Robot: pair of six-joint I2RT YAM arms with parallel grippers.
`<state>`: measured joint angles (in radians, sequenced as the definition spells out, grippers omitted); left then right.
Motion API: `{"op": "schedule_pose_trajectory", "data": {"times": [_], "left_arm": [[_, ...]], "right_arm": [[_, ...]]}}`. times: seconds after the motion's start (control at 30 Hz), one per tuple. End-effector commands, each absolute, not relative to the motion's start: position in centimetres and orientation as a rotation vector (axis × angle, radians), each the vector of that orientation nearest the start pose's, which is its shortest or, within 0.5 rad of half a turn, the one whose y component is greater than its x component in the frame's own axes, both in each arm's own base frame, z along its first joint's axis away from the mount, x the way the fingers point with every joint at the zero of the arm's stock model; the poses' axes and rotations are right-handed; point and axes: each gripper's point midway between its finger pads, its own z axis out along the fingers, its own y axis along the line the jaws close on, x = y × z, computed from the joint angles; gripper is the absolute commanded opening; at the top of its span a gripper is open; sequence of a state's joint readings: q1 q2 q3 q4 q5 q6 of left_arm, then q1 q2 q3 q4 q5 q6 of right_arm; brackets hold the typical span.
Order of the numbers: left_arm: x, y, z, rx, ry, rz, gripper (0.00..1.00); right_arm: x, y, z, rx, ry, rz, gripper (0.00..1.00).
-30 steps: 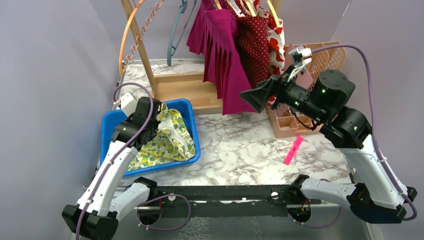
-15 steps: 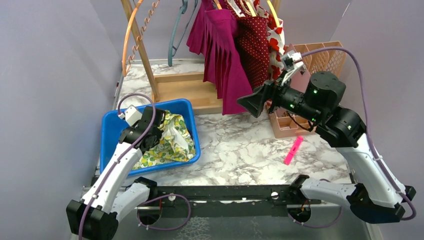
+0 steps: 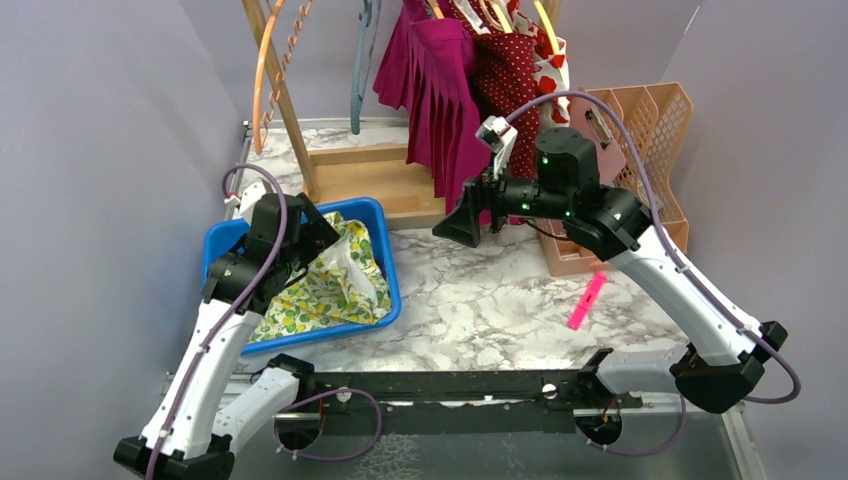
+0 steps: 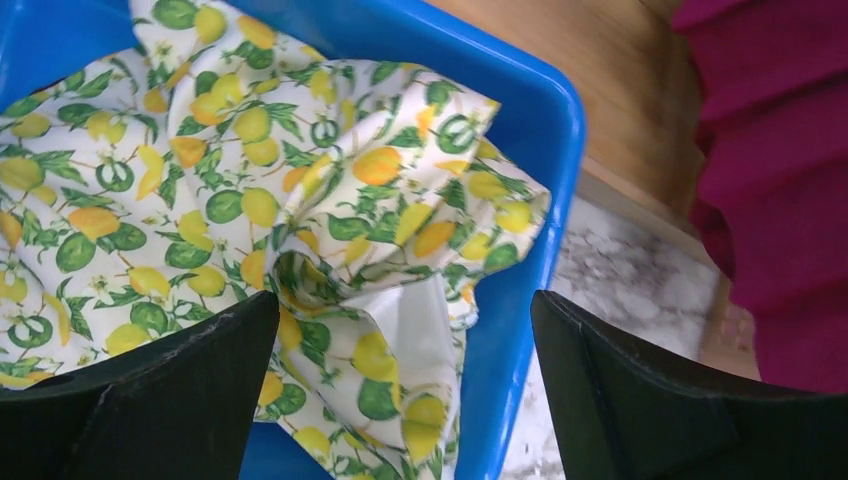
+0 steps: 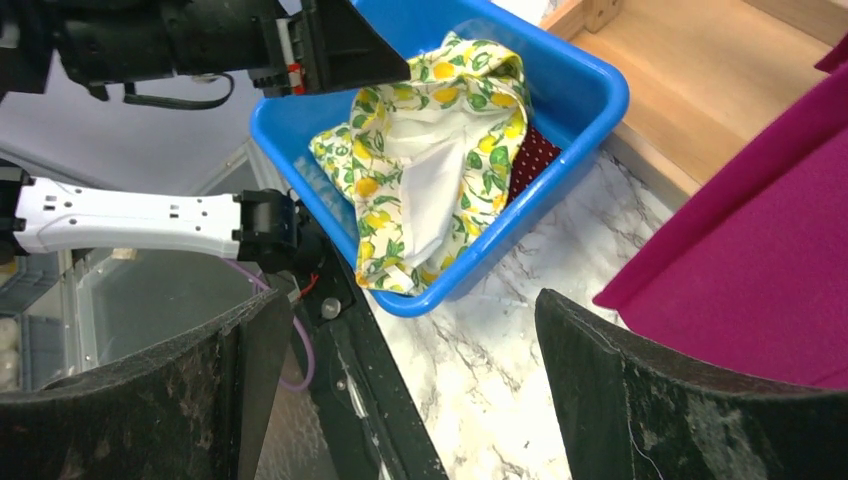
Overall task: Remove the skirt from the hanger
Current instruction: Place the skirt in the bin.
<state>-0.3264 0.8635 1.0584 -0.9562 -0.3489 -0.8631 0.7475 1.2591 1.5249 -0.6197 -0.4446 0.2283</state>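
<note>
Viewing top: left gripper (image 3: 318,238) just let go, lemon skirt (image 3: 340,290) now in bin (image 3: 330,332); right gripper (image 3: 458,222) swung in beside hanging magenta skirt (image 3: 445,110). Left wrist: jaws wide, empty. Right wrist: jaws wide, empty, magenta hem close. Next removal starting, I'd say.

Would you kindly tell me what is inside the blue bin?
A crumpled lemon-print cloth fills the bin, red dotted fabric peeking from beneath; the bin's floor is covered.
</note>
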Motion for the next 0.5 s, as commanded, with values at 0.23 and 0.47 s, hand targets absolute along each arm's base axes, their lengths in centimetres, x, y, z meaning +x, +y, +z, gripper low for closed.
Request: {"op": "schedule_pose_trajectory", "data": {"times": [0.23,0.47], "left_arm": [[20.2,-11.8,28.0,-0.259,2.230,-0.678,0.74],[22.4,-13.4,23.7,-0.292,2.295,-0.722,0.29]], "right_arm": [[22.1,31.1,38.6,-0.825,1.815,1.002,0.99],[21.8,29.3,40.1,-0.791,1.783,0.932,1.00]]}}
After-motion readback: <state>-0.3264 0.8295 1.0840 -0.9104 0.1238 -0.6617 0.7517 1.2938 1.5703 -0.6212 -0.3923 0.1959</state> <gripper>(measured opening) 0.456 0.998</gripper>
